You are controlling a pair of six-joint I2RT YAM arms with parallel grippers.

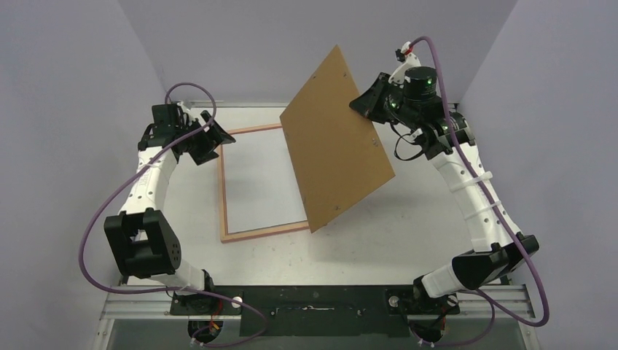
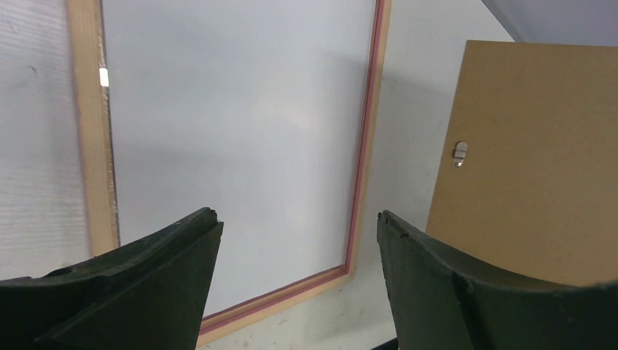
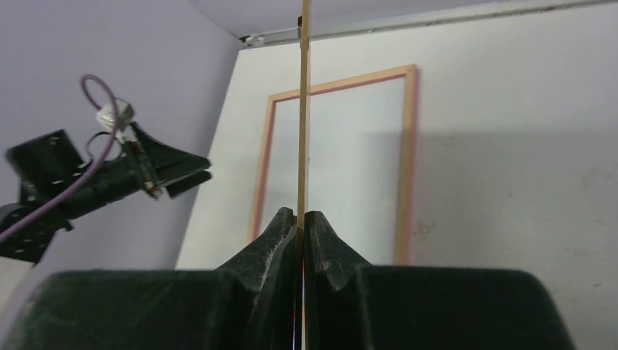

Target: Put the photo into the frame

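Note:
The frame (image 1: 222,191) lies flat on the table, pale wood side up with a pink inner edge. A plain white sheet (image 1: 262,179) fills its opening; it looks like the photo's white back, and no seascape shows. My right gripper (image 1: 362,102) is shut on the far right edge of the brown backing board (image 1: 335,138) and holds it tilted in the air over the frame's right side. The right wrist view shows the jaws (image 3: 301,215) pinching the board edge-on (image 3: 304,109). My left gripper (image 1: 208,148) is open and empty above the frame's far left corner (image 2: 299,219).
In the left wrist view the frame rail (image 2: 362,168) and white sheet (image 2: 240,124) lie below the open jaws, with the board (image 2: 532,153) and its small metal clip (image 2: 459,153) to the right. Grey walls close in the table on three sides.

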